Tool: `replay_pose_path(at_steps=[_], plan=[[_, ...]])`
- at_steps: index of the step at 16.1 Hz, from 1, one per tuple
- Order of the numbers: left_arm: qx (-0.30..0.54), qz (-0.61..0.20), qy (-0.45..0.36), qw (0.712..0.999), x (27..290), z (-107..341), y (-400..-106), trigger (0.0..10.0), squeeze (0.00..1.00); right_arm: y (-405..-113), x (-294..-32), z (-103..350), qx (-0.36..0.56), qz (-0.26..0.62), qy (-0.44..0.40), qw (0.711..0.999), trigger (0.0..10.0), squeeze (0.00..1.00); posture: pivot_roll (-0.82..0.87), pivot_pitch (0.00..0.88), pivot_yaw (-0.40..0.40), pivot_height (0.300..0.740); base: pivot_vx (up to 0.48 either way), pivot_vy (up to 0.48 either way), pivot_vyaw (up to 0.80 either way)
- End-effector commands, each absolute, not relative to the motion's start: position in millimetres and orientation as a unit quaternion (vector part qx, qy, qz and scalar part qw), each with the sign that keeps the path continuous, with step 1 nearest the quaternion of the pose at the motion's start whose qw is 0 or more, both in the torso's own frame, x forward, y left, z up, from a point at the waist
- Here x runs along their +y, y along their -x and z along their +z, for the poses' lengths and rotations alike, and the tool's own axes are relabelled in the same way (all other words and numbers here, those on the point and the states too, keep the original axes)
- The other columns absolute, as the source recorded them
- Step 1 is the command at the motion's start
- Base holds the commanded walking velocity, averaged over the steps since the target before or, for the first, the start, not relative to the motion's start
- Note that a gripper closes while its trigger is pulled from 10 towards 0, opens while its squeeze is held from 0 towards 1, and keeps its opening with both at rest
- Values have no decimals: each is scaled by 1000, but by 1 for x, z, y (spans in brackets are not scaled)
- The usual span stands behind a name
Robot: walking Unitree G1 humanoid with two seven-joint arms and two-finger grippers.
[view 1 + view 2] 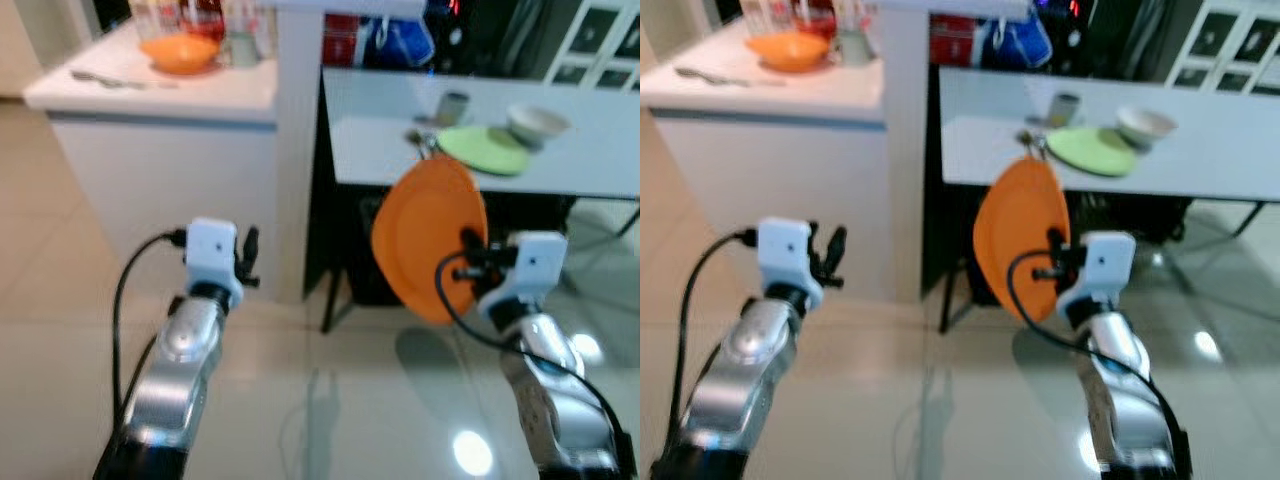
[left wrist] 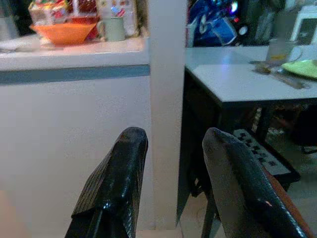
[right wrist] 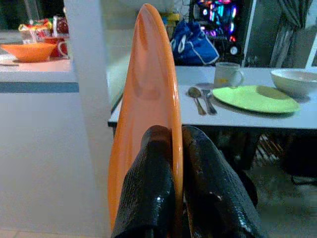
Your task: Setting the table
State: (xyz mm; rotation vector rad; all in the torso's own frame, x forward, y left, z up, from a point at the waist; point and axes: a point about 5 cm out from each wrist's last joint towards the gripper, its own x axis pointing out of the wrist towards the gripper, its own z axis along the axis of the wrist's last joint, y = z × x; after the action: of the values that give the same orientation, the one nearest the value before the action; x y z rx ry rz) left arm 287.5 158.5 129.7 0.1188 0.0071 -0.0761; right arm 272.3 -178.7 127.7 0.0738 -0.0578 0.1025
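Blurred head views; items on the far counter (image 1: 150, 95) hard to make out beyond an orange bowl (image 1: 180, 52), contents unseen. Near the front edge of the grey surface (image 1: 560, 160): green plate (image 1: 483, 150), white bowl (image 1: 537, 123) at its far side, cup (image 3: 227, 74), spoon (image 3: 195, 96) beside the plate. Right claw (image 3: 174, 163) raised before that surface, clamped on the rim of an orange plate (image 1: 430, 235) held on edge. Left claw (image 2: 173, 148) raised, fingers apart, holding nothing.

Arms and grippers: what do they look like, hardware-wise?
Both arms are glossy silver shells with dark joints. Each wrist carries a white boxy module with a black cable looping back along the forearm. The left gripper and right gripper each have two long black fingers with finely ribbed, textured pads.
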Motion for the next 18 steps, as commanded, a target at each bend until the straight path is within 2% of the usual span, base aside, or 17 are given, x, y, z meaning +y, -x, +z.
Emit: replay_pose_path(at_steps=[1,6,13,18], plan=[[-10,-35,-64,997,160,138,-292,10000,0,-276,-173,141,-65,68,-34,995,10000,0,13,0,-25,740,0,-375,0],[-13,-49,-54,997,152,141,-299,10000,0,-273,-174,141,-73,53,-45,995,10000,0,10,0,-1,740,0,-373,0],[-17,-46,-47,998,146,142,-301,10000,0,-274,-179,142,-71,50,-28,996,10000,0,0,0,-36,740,0,-374,0],[-24,-49,-48,997,140,144,-301,10000,0,-274,-185,146,-76,47,-17,996,10000,0,-34,0,-28,740,0,-375,0]])
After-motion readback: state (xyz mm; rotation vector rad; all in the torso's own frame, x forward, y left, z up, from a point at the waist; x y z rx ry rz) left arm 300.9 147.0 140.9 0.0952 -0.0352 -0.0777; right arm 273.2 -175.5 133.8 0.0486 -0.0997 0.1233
